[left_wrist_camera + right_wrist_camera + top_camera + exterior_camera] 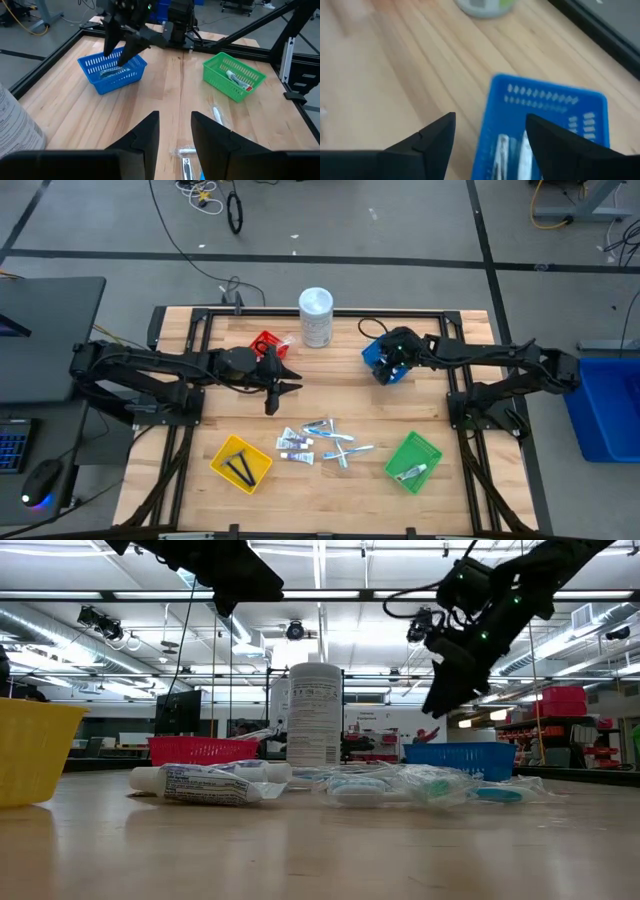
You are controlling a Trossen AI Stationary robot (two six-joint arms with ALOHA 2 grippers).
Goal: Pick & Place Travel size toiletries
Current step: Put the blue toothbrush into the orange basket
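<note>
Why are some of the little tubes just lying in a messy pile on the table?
Nothing looks spilled or broken. The loose toiletries lie jumbled between the yellow basket and green basket, not yet sorted. The white container stands upright.

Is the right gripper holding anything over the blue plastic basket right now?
No: the right gripper hangs open and empty above the blue plastic basket, with pale packets already lying inside it.

Print was visible on the label of the tall white container (314, 713) and on the white tube (205, 783) lying at the front of the toiletries pile, but no word, brand or number on either could be read.
</note>
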